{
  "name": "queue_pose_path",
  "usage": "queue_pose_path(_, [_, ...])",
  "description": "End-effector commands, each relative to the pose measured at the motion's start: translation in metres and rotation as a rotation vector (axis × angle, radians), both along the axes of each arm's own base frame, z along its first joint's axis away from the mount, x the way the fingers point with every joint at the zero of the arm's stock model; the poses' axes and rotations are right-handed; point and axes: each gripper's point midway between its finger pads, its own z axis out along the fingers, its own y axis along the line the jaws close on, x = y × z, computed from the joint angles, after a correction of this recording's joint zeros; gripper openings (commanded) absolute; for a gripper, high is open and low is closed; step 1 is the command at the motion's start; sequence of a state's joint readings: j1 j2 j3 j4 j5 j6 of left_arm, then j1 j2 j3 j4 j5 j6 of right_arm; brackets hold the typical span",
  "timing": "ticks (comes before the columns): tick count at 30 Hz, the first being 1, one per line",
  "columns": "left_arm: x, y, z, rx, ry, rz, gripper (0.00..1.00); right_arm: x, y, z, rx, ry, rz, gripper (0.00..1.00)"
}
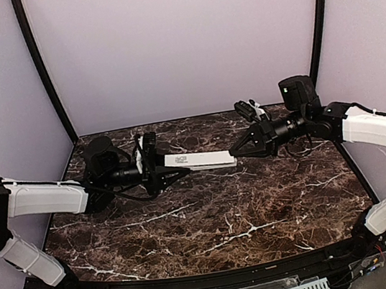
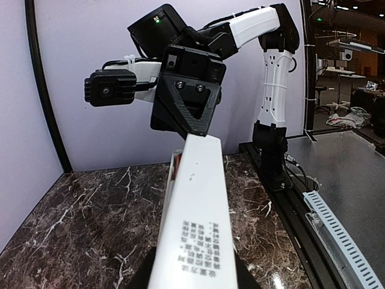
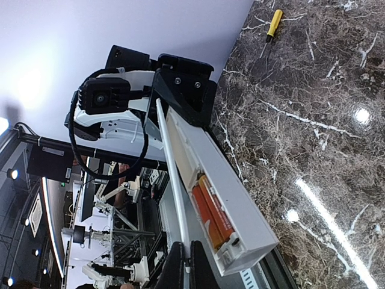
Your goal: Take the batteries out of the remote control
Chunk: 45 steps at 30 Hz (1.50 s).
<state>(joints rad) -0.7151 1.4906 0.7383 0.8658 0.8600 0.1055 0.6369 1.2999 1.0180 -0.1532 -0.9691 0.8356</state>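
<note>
The white remote control (image 1: 199, 159) is held level in the air between both grippers. My left gripper (image 1: 159, 168) is shut on its left end; in the left wrist view its dark fingers (image 2: 135, 278) flank the labelled face (image 2: 198, 241). In the right wrist view the remote (image 3: 237, 195) has its back recess open, with the two orange batteries (image 3: 212, 212) lying side by side inside. My right gripper (image 3: 188, 265) is shut on the thin flat white strip (image 3: 170, 168), which lies alongside the recess. The right gripper also shows in the top view (image 1: 240, 145).
A yellow stick with a dark tip (image 3: 274, 24) lies on the dark marble table (image 1: 212, 221) beyond the left gripper. Purple walls close the back and sides. A black rail and a white cable tray (image 2: 343, 235) run along the table's near edge.
</note>
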Motion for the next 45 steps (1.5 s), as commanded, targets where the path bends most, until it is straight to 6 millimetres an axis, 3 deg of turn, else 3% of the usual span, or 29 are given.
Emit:
queue_pose_path(1, [0.002, 0.002, 0.015, -0.028, -0.044, 0.014, 0.0, 0.0, 0.005, 0.01, 0.021, -0.045, 0.005, 0.0])
queue_pose_path(16, [0.003, 0.006, 0.012, -0.014, -0.053, 0.05, 0.0, 0.005, 0.0, 0.038, 0.052, -0.154, -0.042, 0.0])
queue_pose_path(26, [0.004, 0.008, 0.012, -0.011, -0.062, 0.061, 0.0, 0.012, -0.005, 0.043, 0.033, -0.183, -0.085, 0.0])
queue_pose_path(39, [0.003, 0.011, 0.008, 0.003, -0.069, 0.077, 0.0, 0.037, -0.024, 0.052, -0.016, -0.259, -0.205, 0.0])
queue_pose_path(45, [0.002, 0.014, 0.003, 0.014, -0.075, 0.093, 0.0, 0.063, -0.046, 0.042, -0.183, -0.328, -0.356, 0.0])
